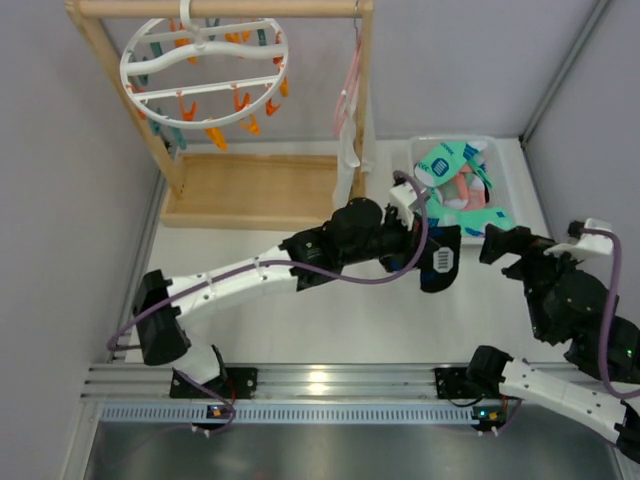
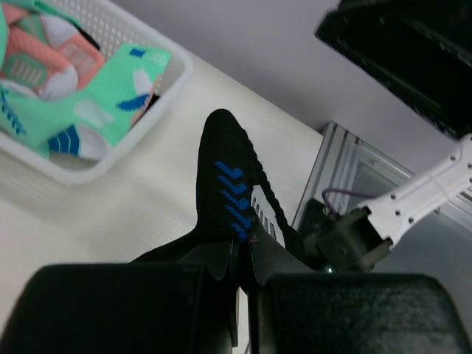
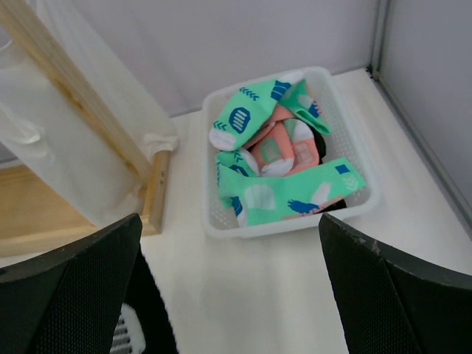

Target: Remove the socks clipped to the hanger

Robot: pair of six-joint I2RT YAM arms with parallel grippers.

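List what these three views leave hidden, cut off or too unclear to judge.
1. Left wrist view: the black sock's gripped end is hidden between the left gripper's shut fingers.
2. Left wrist view: the white basket is cut by the left edge.
3. Right wrist view: a dark item lies mostly under mint socks, so it cannot be identified.
4. Right wrist view: the right gripper's fingers run off the bottom edge.
5. Top view: the hanger's hook meets the top edge.

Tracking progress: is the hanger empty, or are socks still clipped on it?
Empty: the hanger's clips all hang bare in the top view. A black sock is pinched in the left gripper, near the basket.
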